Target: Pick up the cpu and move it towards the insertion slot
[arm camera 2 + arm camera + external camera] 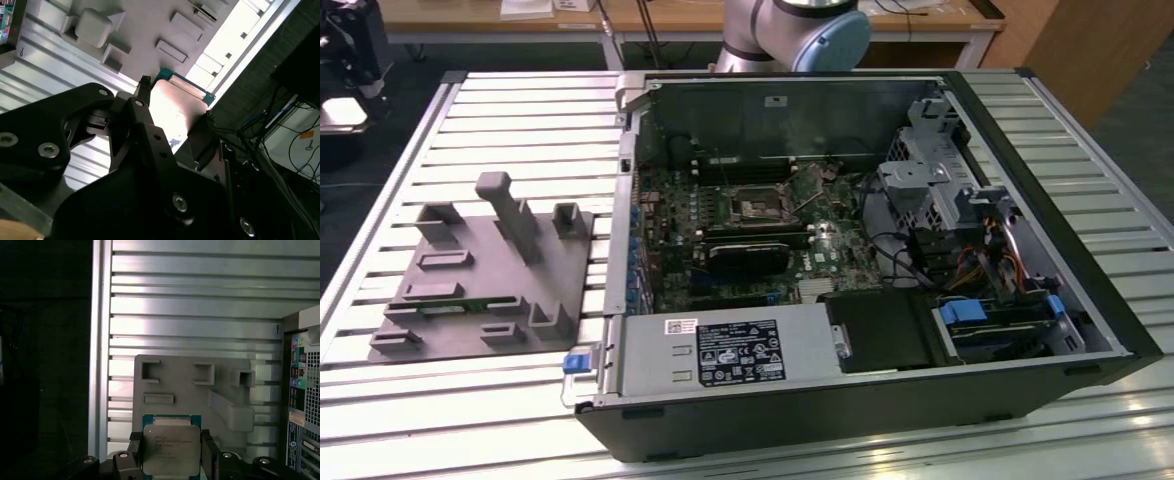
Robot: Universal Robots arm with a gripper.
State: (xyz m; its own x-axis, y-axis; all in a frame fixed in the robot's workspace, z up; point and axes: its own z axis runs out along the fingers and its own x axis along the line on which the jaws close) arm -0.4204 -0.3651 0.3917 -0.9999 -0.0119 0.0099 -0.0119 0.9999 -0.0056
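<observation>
The tool [171, 446] clamps the cpu [171, 452] by two opposite edges.

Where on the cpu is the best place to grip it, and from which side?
Probably by two opposite thin edges, approaching square to its flat metal top. The cpu is a thin flat square, so only its edges offer parallel faces to pinch. The tool clamps it that way now, one finger on each side.

legible text: none | black label [738, 352], white print too small, on power supply [654, 360], 6 o'clock in case [854, 420] | faint unreadable print lines on cpu [171, 450] lid | coloured stickers [299, 365] on case wall
</observation>
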